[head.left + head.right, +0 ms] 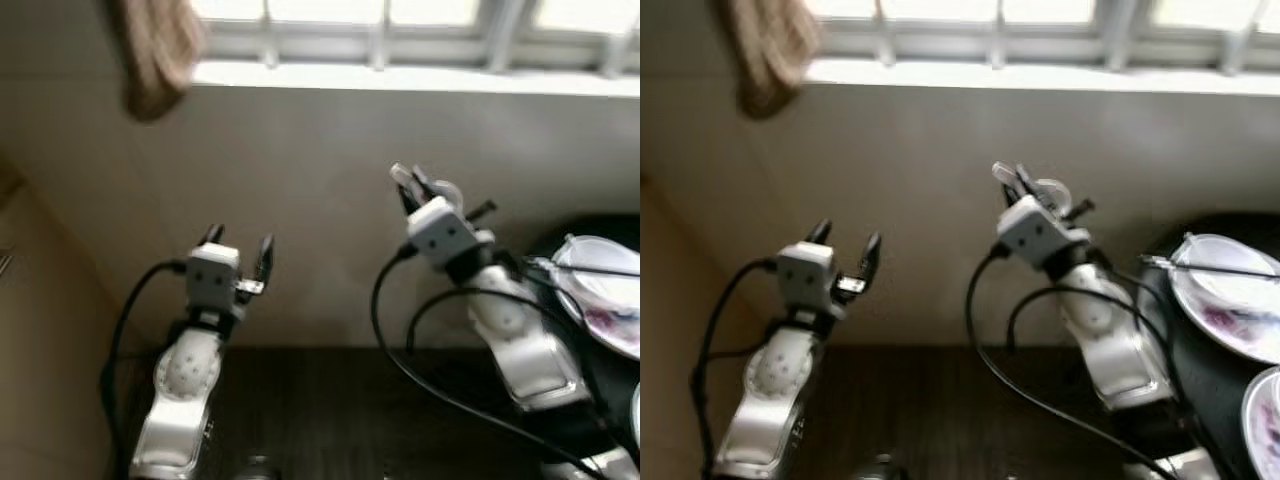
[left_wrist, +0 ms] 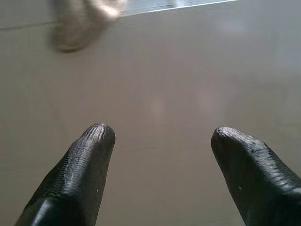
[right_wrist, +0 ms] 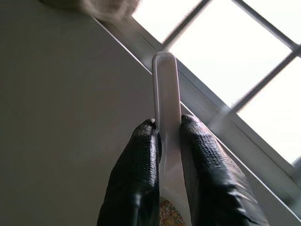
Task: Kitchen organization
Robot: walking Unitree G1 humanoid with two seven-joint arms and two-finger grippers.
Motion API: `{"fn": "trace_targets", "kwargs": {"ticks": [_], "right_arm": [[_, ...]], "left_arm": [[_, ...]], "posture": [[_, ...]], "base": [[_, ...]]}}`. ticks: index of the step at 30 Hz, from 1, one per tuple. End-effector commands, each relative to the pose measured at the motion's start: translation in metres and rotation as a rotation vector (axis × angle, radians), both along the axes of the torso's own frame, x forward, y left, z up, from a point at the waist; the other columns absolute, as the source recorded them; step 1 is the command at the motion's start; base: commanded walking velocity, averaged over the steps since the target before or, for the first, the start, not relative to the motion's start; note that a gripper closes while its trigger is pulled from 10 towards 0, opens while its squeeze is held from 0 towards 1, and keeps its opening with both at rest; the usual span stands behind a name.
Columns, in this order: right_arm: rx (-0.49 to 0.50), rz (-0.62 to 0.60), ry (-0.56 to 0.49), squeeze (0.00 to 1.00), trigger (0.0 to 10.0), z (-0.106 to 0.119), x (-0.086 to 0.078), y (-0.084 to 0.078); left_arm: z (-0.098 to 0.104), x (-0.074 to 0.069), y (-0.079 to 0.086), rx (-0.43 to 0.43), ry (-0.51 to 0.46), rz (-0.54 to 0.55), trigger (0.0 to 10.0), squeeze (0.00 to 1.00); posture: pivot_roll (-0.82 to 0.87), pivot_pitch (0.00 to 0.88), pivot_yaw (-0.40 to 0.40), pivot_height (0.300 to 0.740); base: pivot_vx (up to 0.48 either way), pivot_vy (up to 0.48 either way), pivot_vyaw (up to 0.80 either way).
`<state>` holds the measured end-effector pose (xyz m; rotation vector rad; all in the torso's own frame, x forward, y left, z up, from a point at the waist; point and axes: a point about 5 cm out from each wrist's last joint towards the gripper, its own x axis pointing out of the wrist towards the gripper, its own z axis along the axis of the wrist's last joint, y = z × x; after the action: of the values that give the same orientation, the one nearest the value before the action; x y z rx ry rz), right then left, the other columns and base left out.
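Note:
My right gripper [image 1: 411, 187] is raised in front of the tiled wall, shut on a white plastic spoon [image 3: 167, 99] whose handle sticks out past the fingertips [image 3: 149, 132]. In the head views the spoon's bowl [image 1: 443, 191] shows beside the wrist. My left gripper [image 1: 240, 243] is also lifted toward the wall, open with nothing between its fingers [image 2: 96, 136]. At the right, white plates [image 1: 1230, 300] with food smears lie on a dark surface, a thin utensil [image 1: 1210, 266] resting across the upper one.
A beige cloth [image 1: 155, 55] hangs at the upper left by the window sill [image 1: 400, 75]. A dark wooden floor [image 1: 330, 410] lies below both arms. Black cables [image 1: 400, 350] loop around the right arm. A beige surface [image 1: 40, 330] is at the left.

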<state>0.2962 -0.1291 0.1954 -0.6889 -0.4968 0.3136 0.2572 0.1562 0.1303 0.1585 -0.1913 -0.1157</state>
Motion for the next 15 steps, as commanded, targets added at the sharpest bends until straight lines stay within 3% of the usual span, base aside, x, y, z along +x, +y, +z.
{"fn": "trace_targets", "kwargs": {"ticks": [1, 15], "right_arm": [[-0.012, -0.015, -0.004, 0.0, 0.0, 0.0005, 0.0008, -0.0048], [0.0, 0.002, -0.016, 0.0, 0.0, 0.0008, 0.0012, 0.0]], "left_arm": [[0.0013, 0.0, -0.0075, -0.006, -0.003, -0.02, 10.0, 0.0], [0.0019, 0.0, -0.0071, 0.006, -0.009, -0.026, 10.0, 0.0]], "posture": [[-0.01, 0.027, -0.033, 0.74], [-0.01, 0.029, -0.03, 0.74]], "base": [[0.0, 0.0, 0.8], [0.0, 0.0, 0.8]]}}
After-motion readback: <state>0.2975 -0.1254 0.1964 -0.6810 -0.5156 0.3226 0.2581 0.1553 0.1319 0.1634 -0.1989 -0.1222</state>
